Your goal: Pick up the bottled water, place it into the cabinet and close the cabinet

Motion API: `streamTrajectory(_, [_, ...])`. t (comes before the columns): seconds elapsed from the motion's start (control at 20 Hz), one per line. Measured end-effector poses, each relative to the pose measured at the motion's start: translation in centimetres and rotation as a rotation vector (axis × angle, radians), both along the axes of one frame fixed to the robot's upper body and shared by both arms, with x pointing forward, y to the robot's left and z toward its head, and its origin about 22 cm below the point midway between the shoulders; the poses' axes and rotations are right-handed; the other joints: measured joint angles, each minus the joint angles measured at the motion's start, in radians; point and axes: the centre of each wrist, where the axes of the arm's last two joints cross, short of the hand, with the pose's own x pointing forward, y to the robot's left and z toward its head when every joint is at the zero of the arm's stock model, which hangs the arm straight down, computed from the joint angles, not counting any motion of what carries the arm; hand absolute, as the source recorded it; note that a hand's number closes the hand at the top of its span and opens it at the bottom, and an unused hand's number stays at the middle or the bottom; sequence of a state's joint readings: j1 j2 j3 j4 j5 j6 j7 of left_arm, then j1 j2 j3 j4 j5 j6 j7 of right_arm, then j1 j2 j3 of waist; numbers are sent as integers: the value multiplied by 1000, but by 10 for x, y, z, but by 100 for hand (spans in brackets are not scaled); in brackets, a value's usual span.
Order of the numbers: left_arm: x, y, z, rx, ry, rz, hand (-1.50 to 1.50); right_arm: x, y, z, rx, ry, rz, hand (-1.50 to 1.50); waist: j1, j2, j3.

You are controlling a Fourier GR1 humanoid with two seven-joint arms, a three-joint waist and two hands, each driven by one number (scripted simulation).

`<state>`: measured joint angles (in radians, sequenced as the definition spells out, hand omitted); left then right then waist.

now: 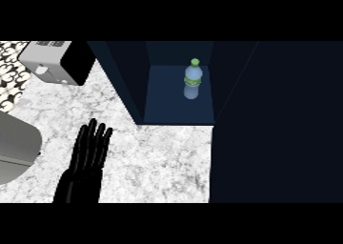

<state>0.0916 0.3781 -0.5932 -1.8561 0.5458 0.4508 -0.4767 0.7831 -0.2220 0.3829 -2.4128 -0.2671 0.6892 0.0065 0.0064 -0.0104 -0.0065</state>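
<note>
The clear plastic water bottle with a green cap (193, 81) already stands inside the dark blue cabinet (132, 81); its door remains open. The black left hand (90, 147) rests spread flat above the desk.

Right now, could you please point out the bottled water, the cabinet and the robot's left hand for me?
bottled water (193, 82): head view, on its green label.
cabinet (176, 113): head view, on its bare blue floor.
left hand (85, 157): head view, on its back.

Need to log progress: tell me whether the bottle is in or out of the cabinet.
In. The bottle stands on the cabinet floor between its dark walls, green cap up. The cabinet is not yet closed.
</note>
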Motion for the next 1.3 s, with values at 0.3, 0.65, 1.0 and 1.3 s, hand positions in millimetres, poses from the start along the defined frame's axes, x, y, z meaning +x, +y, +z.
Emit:
streamTrajectory(0.3, [-9, 21, 2, -7, -2, 30, -150, 9, 21, 13, -62, -69, 12, 150, 4, -2, -2])
streamTrajectory(0.65, [-19, 41, 9, -15, -1, 43, -150, 21, 42, 35, -204, -170, 3, 150, 14, -7, -4])
streamTrajectory(1.0, [-30, 59, 12, -8, -3, 37, -150, 35, 63, 51, -256, -266, 78, 150, 31, -5, -5])
streamTrajectory(1.3, [-35, 71, 16, -13, 0, 23, -150, 42, 76, 60, -331, -345, 142, 150, 37, -1, -6])
